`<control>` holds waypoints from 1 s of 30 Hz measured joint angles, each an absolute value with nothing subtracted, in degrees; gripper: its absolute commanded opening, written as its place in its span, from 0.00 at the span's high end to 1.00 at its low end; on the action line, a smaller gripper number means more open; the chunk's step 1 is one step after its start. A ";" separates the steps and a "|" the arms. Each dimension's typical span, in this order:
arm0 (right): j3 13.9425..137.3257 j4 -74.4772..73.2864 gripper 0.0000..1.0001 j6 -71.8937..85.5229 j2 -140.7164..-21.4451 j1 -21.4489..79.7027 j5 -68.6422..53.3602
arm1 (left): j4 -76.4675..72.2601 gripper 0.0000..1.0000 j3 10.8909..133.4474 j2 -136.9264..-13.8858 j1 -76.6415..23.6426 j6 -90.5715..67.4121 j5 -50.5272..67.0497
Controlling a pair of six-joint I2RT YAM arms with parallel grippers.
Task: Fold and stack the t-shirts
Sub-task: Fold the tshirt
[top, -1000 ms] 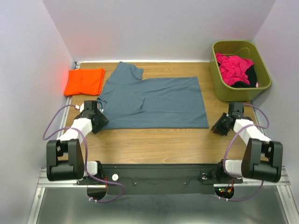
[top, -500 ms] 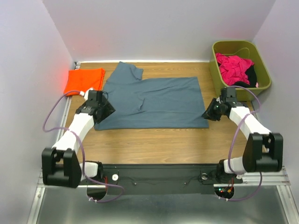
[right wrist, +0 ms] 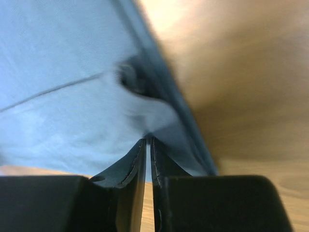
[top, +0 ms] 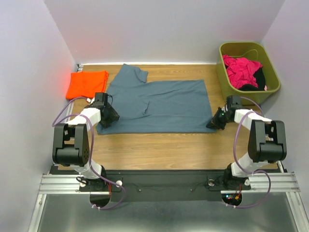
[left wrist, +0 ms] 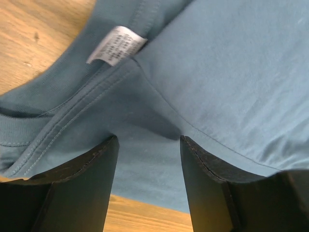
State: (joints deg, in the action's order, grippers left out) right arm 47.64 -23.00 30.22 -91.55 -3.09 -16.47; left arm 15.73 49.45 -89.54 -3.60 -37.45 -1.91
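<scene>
Wooden table (top: 159, 145): blue-grey t-shirt (top: 164, 104), orange t-shirt (top: 87, 84), green bin (top: 240, 99).

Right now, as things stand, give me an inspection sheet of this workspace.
Surface: wood-grain table, nothing seen wrong.
Job's things: blue-grey t-shirt partly folded, its near side folded in; orange t-shirt folded at the far left.
Clutter: green bin at the far right, holding pink clothes and something black.
Grippers: left gripper open over the collar, near the white label; right gripper shut on the blue-grey t-shirt's near right corner.
Cables: purple cables loop beside both arms.
Surroundings: pale walls on three sides.
</scene>
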 measured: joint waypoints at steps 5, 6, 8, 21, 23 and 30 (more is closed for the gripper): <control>39.81 -21.32 0.83 32.25 -85.36 -9.85 -19.77 | 11.44 0.36 43.86 -85.38 -1.85 -39.35 1.52; 38.46 -21.39 0.83 32.82 -83.88 -10.87 -20.16 | 10.41 0.36 41.71 -83.59 -1.48 -40.14 2.44; 34.92 -22.35 0.82 34.28 -79.79 -12.99 -20.51 | 9.32 0.37 37.98 -79.92 -0.97 -41.54 4.08; 33.82 -33.80 0.73 34.94 -66.24 -14.85 -18.98 | 24.45 0.27 27.18 -56.34 -0.62 -50.13 8.16; 37.67 -35.53 0.70 33.04 -66.52 -13.08 -17.80 | 28.42 0.23 30.59 -55.68 -0.64 -48.90 6.26; 60.75 -35.97 0.69 22.79 -78.83 -0.05 -13.39 | 25.89 0.20 51.48 -68.25 -0.62 -35.55 -2.02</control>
State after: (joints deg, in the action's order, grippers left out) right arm 60.75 -35.97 22.79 -78.83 -0.05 -13.39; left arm 25.89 51.48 -68.25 -0.62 -35.55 -2.02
